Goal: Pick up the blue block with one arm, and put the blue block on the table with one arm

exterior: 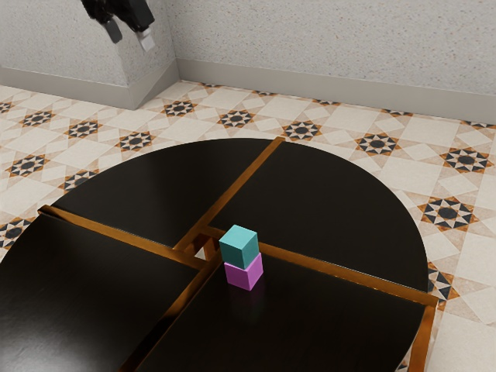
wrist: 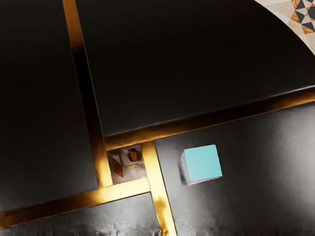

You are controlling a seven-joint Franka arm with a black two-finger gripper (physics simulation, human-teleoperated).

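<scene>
Aligning the pincer (exterior: pixel 130 34) above the blue block (exterior: pixel 239 246) appears to be the step in hand. Use the square opening (wrist: pixel 127 164) in the bench (exterior: pixel 333 201) as the landmark. The blue block rests on the pink block (exterior: pixel 244 274), just beside the opening, toward the exterior view's right. The pincer is open and empty, well above the opening and offset toward the exterior view's left. The required travel is therefore across toward the opening's block side, then down. The blue block is a cube with no long axis; match the grip to either pair of opposite sides. Descend only to the upper block's height; a deeper grip could disturb the pink block.
</scene>
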